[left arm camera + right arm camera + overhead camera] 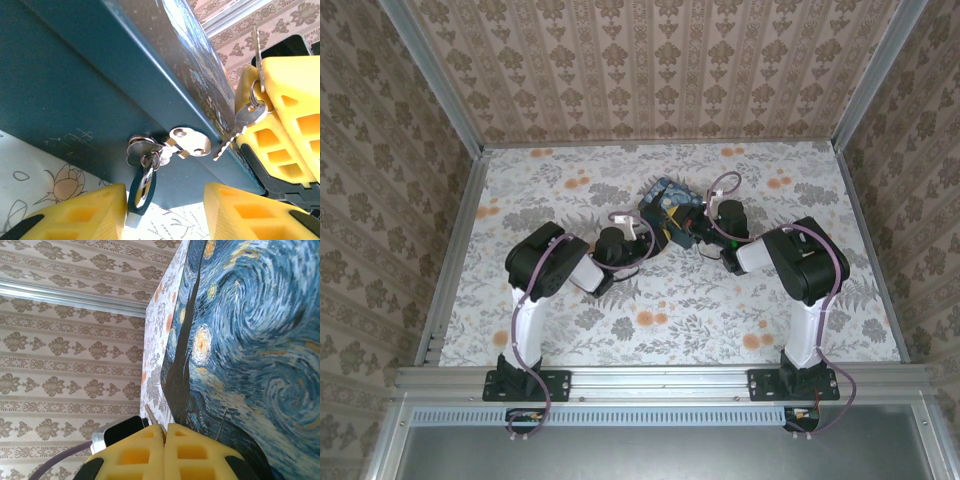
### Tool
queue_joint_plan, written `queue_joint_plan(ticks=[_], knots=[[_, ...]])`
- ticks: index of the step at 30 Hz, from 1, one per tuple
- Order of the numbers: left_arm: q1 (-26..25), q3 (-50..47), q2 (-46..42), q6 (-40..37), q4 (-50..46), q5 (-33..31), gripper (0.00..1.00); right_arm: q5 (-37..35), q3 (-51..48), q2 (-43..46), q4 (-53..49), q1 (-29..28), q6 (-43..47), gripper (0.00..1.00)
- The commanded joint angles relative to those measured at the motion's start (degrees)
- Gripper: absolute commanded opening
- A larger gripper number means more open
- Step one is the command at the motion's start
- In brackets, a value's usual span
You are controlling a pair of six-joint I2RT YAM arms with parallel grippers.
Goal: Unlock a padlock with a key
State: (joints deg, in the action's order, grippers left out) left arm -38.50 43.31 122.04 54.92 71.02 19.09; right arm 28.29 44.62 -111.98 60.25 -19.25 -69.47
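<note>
left gripper (165,210) jaws apart beside padlock (144,181); right gripper (165,432) seemingly clamped on key (256,50)

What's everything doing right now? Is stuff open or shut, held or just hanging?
padlock: hanging at the box's latch, no key in it.
key: pinched in the right gripper, away from the padlock.
spare key: dangling from the key's ring.
blue box: lid looks shut.
left gripper: open, fingers either side of the padlock.
right gripper: shut on the key.
</note>
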Motion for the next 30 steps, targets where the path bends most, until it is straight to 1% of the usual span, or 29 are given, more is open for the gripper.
queue_joint_plan(ticks=[1,5,8,10,17,19,22,23,28,30], knots=[[0.10,0.57,-1.64,-4.88,-10.48,-1.74,0.45,0.02,-1.65,-2.60,-5.06,-0.01,-0.55,0.00],[-0.26,1.64,-3.20,-7.94,-16.36,-3.42,0.40,0.05,-1.64,-2.54,-5.06,-0.05,-0.61,0.00],[-0.26,2.13,-3.17,-8.51,-17.58,-3.96,0.37,0.01,-1.64,-2.51,-4.97,0.01,-0.61,0.00],[-0.26,2.34,-2.95,-8.42,-17.67,-4.11,0.36,0.03,-1.64,-2.41,-4.99,0.05,-0.60,0.00],[-0.17,3.39,-2.16,-8.18,-17.15,-3.61,0.26,0.03,-1.64,-2.03,-5.05,0.00,-0.61,0.00],[-0.15,3.64,-2.05,-8.08,-17.07,-3.36,0.25,0.15,-1.69,-1.88,-4.97,0.01,-0.72,0.00],[-0.08,4.11,-1.72,-7.74,-16.89,-2.66,0.18,0.25,-1.51,-0.88,-5.18,0.04,-0.78,0.00],[-0.08,4.15,-1.65,-7.63,-16.76,-2.62,0.17,0.47,-1.39,-0.49,-5.36,0.04,-0.73,0.00],[0.27,3.98,-1.67,-5.52,-15.48,-1.82,0.10,1.09,-0.94,3.86,-7.51,0.24,0.16,0.00],[0.45,3.79,-1.88,-4.50,-15.16,-1.53,0.05,1.24,-1.18,6.23,-8.29,0.33,0.71,0.00]])
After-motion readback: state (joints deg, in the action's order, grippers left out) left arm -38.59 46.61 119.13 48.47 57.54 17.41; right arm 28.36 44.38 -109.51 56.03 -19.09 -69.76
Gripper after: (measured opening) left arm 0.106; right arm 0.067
